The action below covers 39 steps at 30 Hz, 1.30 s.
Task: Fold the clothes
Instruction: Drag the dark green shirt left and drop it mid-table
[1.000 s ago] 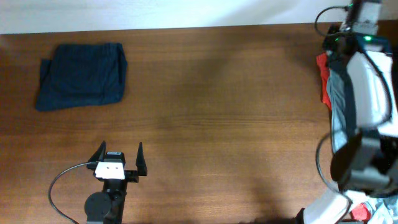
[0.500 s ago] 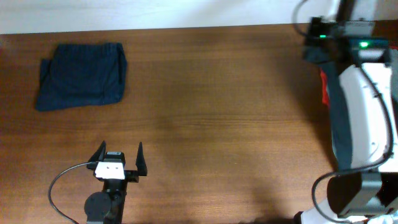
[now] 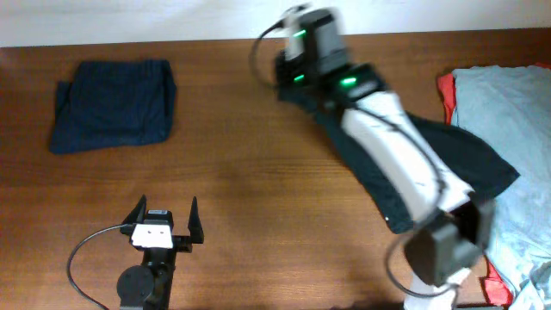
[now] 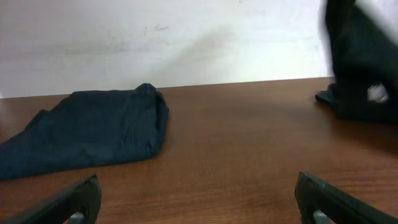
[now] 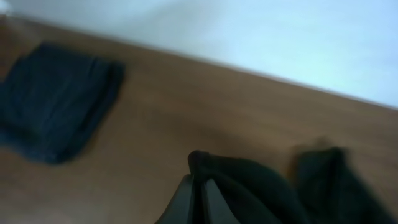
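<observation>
The black T-shirt [image 3: 469,164] hangs from my right gripper [image 3: 288,79] and trails back under the arm toward the right side of the table. In the right wrist view, the gripper [image 5: 199,183] is shut on a bunched fold of the black T-shirt [image 5: 255,186]. The shirt also shows at the right edge of the left wrist view [image 4: 357,68], with a small white mark on it. My left gripper [image 3: 165,215] is open and empty near the front left, its jaws wide apart over bare wood in the left wrist view [image 4: 199,199].
A folded dark navy garment [image 3: 112,105] lies at the back left and also shows in the left wrist view [image 4: 87,130] and the right wrist view [image 5: 53,115]. A pile with light grey-blue cloth [image 3: 508,103] and red cloth [image 3: 447,90] sits at the right edge.
My right arm has swung from the pile at the right edge to the back middle of the table, pulling the black T-shirt out with it. The left arm has not moved.
</observation>
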### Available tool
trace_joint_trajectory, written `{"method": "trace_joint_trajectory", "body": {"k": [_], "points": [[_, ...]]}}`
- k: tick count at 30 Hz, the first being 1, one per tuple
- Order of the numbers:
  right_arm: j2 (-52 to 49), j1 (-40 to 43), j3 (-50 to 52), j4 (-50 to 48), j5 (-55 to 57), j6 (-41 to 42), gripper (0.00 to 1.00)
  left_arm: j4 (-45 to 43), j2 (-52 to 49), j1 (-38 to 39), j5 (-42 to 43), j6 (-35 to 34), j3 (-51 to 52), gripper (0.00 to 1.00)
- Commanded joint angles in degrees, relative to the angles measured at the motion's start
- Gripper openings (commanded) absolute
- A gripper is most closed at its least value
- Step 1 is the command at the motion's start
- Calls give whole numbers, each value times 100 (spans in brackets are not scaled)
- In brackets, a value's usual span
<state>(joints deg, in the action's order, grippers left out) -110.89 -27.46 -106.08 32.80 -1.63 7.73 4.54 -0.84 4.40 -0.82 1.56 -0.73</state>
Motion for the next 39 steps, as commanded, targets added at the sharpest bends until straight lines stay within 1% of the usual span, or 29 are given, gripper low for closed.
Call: {"method": "trace_joint_trajectory", "body": {"k": [1, 5, 11, 12, 14, 15, 17, 20, 24, 29, 34, 38, 39], "points": [[-446, -573, -33, -225, -105, 116, 4, 22, 48, 22, 61, 90, 22, 99], [-697, -1152, -33, -564, -96, 96, 4, 22, 48, 22, 61, 90, 22, 99], [-706, -1508, -33, -730, -92, 87, 4, 22, 48, 22, 61, 90, 22, 99], [-706, -1532, -33, -730, -83, 87, 7, 22, 48, 22, 61, 90, 22, 99], [-706, -1532, -33, -710, -76, 92, 41, 22, 48, 22, 61, 90, 22, 99], [-706, -1532, -33, -704, -76, 92, 51, 22, 48, 22, 61, 90, 22, 99], [-706, -1521, -33, -726, -76, 87, 61, 22, 48, 22, 61, 90, 22, 99], [-629, -1502, -68, -769, -74, -184, 64, 22, 48, 22, 61, 90, 22, 99], [-326, -1357, -94, -691, 35, -282, 67, 22, 48, 22, 61, 90, 22, 99], [127, -922, -98, 15, 774, -282, 67, 22, 48, 22, 61, 90, 22, 99], [168, -260, -96, 881, 793, -282, 65, 22, 48, 22, 61, 90, 22, 99], [160, 208, -96, 1440, 739, -271, 61, 22, 48, 22, 61, 90, 22, 99], [157, 369, -96, 1552, 592, -256, 58, 22, 48, 22, 61, 90, 22, 99]]}}
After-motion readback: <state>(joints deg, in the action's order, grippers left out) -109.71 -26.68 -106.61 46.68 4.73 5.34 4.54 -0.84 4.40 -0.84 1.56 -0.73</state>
